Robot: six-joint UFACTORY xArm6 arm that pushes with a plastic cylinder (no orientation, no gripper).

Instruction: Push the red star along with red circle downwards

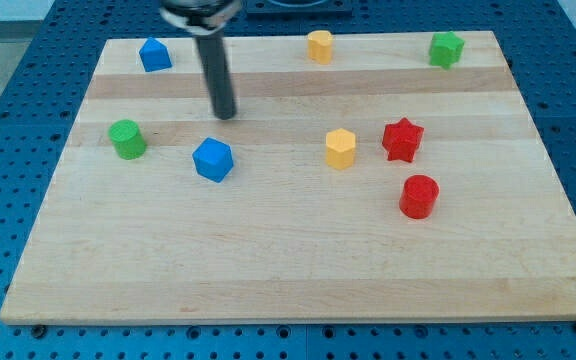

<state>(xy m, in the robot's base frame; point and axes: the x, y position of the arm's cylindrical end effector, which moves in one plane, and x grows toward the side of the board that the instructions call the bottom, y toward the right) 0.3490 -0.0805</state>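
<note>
The red star [402, 139] lies right of the board's middle. The red circle [419, 196] sits just below it, a little to the view's right, apart from it. My tip [226, 114] rests on the board far to the view's left of both red blocks. It stands just above the blue hexagonal block [213, 159] without touching it.
A yellow hexagonal block [340, 148] sits just left of the red star. A green cylinder [127, 138] is at the left. A blue block [155, 54], a yellow block [319, 46] and a green star [447, 48] line the top edge of the wooden board [288, 270].
</note>
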